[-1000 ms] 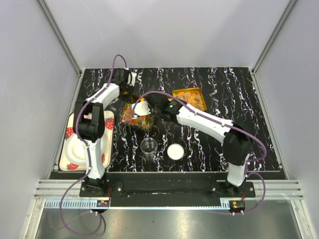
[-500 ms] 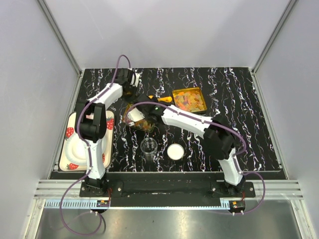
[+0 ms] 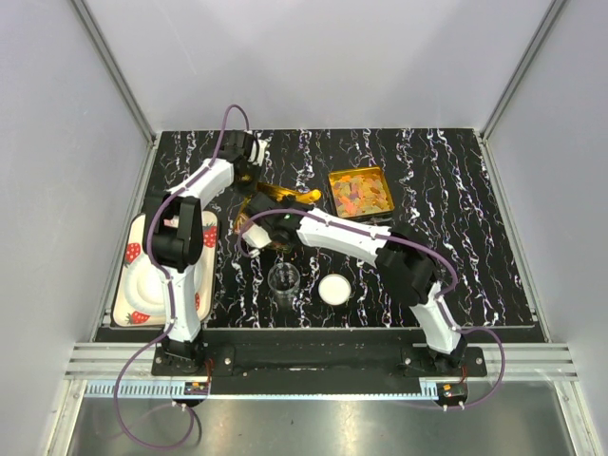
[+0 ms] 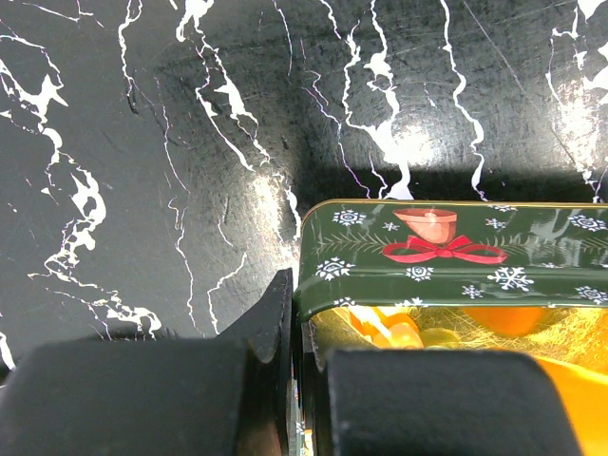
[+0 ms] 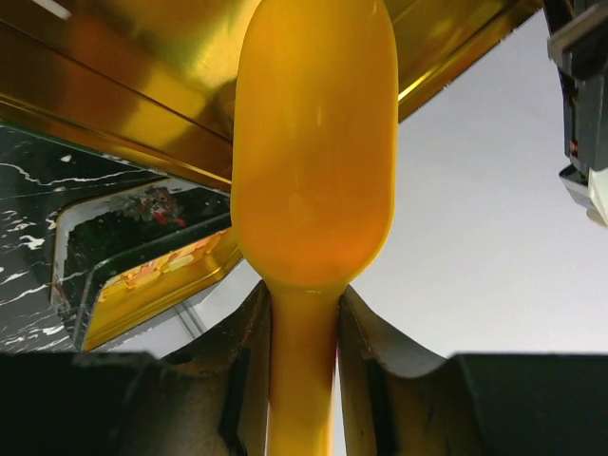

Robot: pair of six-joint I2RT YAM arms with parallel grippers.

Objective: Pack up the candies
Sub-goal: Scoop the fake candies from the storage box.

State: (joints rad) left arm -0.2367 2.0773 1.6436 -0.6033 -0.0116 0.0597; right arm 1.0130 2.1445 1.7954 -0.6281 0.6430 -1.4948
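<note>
Candies [image 3: 361, 192] fill an open gold tin [image 3: 333, 190] in the overhead view, well apart from both grippers. Only the left wrist camera shows the left gripper [image 4: 296, 323] pinched tight on the wall of a green-walled tin [image 4: 446, 252], with more pieces inside. The right wrist camera shows the right gripper [image 5: 304, 318] clamping the handle of the orange scoop [image 5: 313, 161].

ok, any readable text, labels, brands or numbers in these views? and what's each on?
no readable text in any view.
green tin, outer wall: snowflakes and a bell with a red bow, no lettering.
tin side in the right wrist view: blurred print, nothing legible.
strawberry tray: pictures only.
scoop: plain, no marking.
</note>
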